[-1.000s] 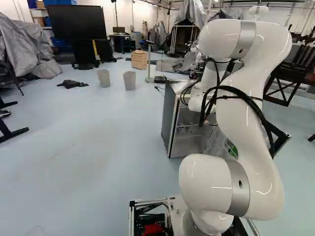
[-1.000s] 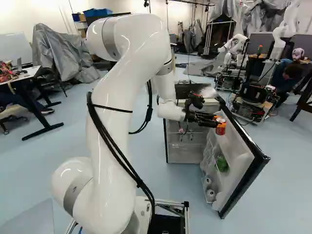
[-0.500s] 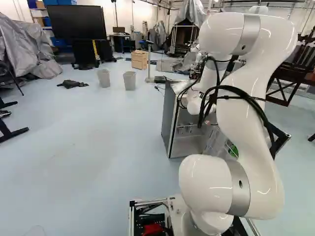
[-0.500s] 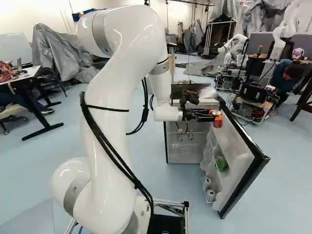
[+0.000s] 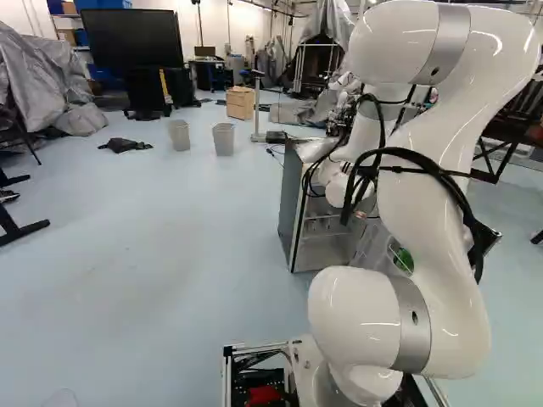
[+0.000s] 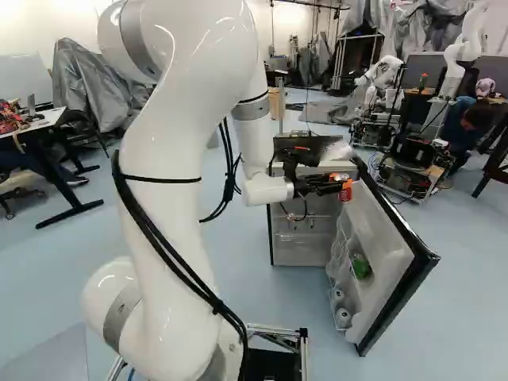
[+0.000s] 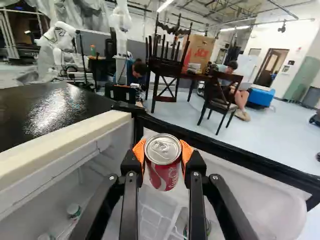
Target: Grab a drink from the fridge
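Observation:
In the right base view my gripper (image 6: 339, 184) is at the inner side of the open fridge door (image 6: 390, 238), holding a red can (image 6: 346, 192). The wrist view shows the gripper (image 7: 163, 154) shut on the upright can (image 7: 165, 174), an orange pad against each side. Below the can lie the clear door shelves; a green item (image 6: 361, 267) sits in them. The fridge body (image 5: 293, 203) stands open, with small bottles (image 7: 73, 210) inside. The arm hides the gripper in the left base view.
The fridge's dark top (image 7: 55, 107) lies beside the gripper, and the door's black edge (image 7: 225, 152) runs just beyond the can. Another robot (image 6: 382, 75) and chairs (image 7: 220, 97) stand farther off. Two grey bins (image 5: 223, 139) are on the floor left of the fridge.
The arm has drawn back toward the left of the right base view, and the gripper has carried the can slightly up and left there, along the door. The base has not moved.

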Robot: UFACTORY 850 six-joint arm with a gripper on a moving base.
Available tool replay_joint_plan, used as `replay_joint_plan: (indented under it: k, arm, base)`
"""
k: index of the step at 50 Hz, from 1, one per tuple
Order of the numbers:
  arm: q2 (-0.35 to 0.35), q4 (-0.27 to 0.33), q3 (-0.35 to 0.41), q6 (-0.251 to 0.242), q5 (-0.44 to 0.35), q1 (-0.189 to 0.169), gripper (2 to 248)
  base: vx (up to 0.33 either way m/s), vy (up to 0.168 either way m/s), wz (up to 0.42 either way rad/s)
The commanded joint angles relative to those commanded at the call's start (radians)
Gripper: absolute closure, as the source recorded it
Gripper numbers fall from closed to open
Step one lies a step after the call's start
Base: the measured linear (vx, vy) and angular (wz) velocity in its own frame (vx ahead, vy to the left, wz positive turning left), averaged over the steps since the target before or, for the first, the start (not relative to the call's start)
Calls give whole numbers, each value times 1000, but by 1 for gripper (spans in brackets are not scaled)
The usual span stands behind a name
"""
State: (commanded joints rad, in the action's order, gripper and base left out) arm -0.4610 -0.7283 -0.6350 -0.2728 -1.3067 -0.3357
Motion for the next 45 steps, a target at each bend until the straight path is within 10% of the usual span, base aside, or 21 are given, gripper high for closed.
replay_joint_plan:
  k: [45]
  arm:
    - [188,473,225,0,0,-45,156]
  base:
    - [0,0,0]
